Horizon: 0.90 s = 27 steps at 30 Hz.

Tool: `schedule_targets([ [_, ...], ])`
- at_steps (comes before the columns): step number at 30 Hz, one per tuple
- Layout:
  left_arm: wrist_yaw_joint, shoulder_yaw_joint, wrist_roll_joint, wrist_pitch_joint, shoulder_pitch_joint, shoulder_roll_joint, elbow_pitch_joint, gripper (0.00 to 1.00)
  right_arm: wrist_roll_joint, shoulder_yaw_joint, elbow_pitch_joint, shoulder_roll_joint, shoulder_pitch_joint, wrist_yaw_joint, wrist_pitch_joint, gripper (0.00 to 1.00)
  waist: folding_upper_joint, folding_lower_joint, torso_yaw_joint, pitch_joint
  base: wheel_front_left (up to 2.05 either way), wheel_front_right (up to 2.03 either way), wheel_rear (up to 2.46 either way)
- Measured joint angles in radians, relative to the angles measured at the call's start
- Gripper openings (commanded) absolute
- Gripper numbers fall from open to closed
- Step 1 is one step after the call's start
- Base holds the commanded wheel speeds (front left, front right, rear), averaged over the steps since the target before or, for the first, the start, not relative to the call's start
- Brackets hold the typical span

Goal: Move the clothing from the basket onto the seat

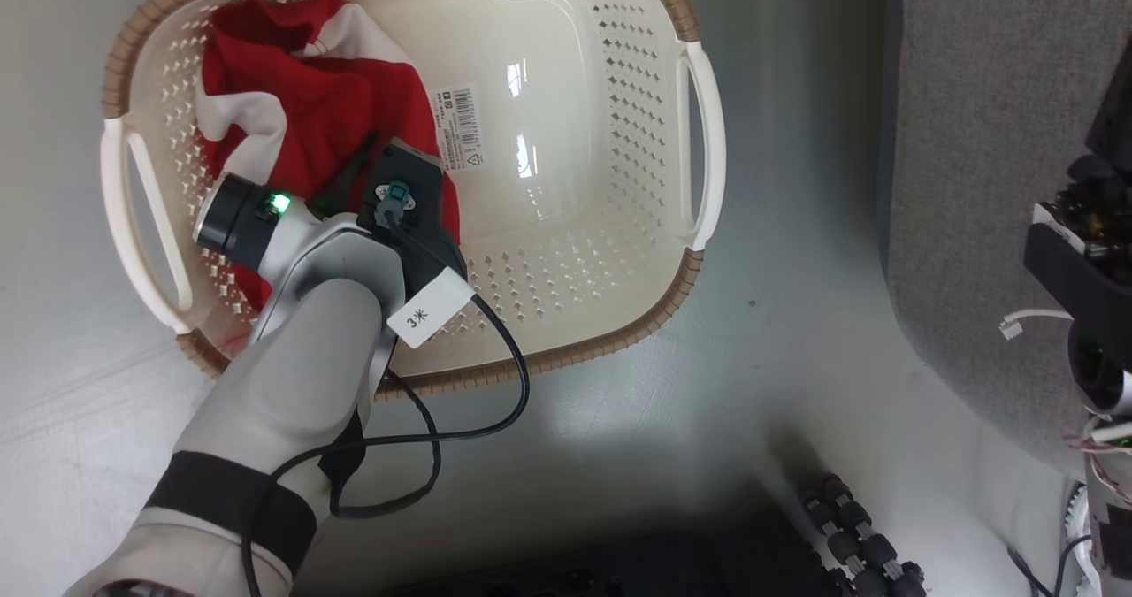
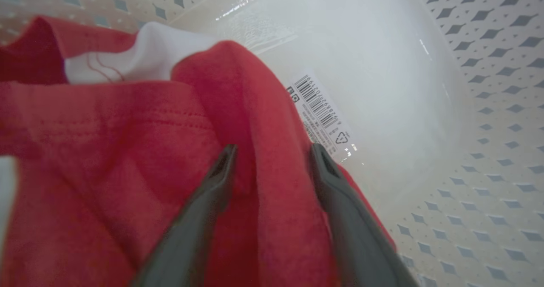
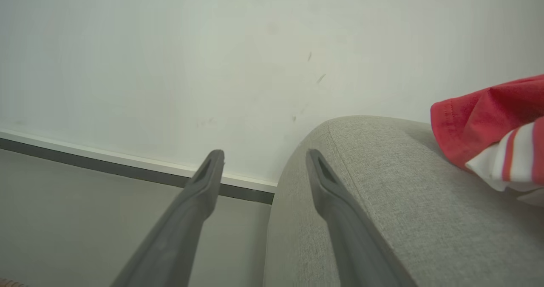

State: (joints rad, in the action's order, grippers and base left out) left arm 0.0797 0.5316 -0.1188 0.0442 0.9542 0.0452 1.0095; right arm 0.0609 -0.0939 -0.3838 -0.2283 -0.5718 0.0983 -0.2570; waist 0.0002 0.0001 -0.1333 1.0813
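The cream basket stands on the floor with red and white clothing bunched in its left half. My left gripper is down inside it on that heap. In the left wrist view the left gripper is open, its two fingers astride a raised fold of the red clothing, beside the barcode sticker on the basket bottom. The grey seat is at the right. My right gripper is open and empty beside the seat's rounded edge, where another red garment with white striped trim lies.
The right arm's wrist hangs over the seat at the head view's right edge. A black cable loops from the left wrist across the basket's near rim. My dark base with roller wheels sits at the bottom. A wall with a dark baseboard stands behind the seat.
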Motion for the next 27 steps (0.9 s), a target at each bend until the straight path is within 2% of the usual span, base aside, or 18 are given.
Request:
schedule_targets([
  [1, 0.000, -0.001, 0.000, 0.008, 0.002, 0.000, 0.003, 0.00, 0.000, -0.002, 0.008, 0.001, -0.004, 0.000, 0.000, 1.00, 0.0000, 0.0000, -0.002, 0.001, 0.00, 0.00, 0.00],
  [7, -0.001, -0.002, -0.010, 0.057, 0.003, -0.002, 0.009, 0.00, 0.000, -0.011, 0.045, 0.003, -0.014, 0.000, 0.000, 1.00, -0.0002, 0.0000, -0.004, -0.012, 0.00, 0.00, 0.00],
  [14, -0.030, 0.026, -0.051, 0.151, 0.002, -0.003, -0.028, 0.00, -0.005, -0.036, 0.115, 0.004, -0.029, -0.012, 0.000, 1.00, -0.0002, 0.0000, 0.003, -0.065, 0.00, 0.00, 0.00],
  [27, -0.090, 0.101, -0.169, 0.205, -0.002, -0.003, -0.231, 0.00, 0.011, -0.017, 0.230, 0.005, -0.019, -0.028, 0.000, 1.00, -0.0002, -0.0003, 0.041, -0.230, 0.00, 0.00, 0.00],
])
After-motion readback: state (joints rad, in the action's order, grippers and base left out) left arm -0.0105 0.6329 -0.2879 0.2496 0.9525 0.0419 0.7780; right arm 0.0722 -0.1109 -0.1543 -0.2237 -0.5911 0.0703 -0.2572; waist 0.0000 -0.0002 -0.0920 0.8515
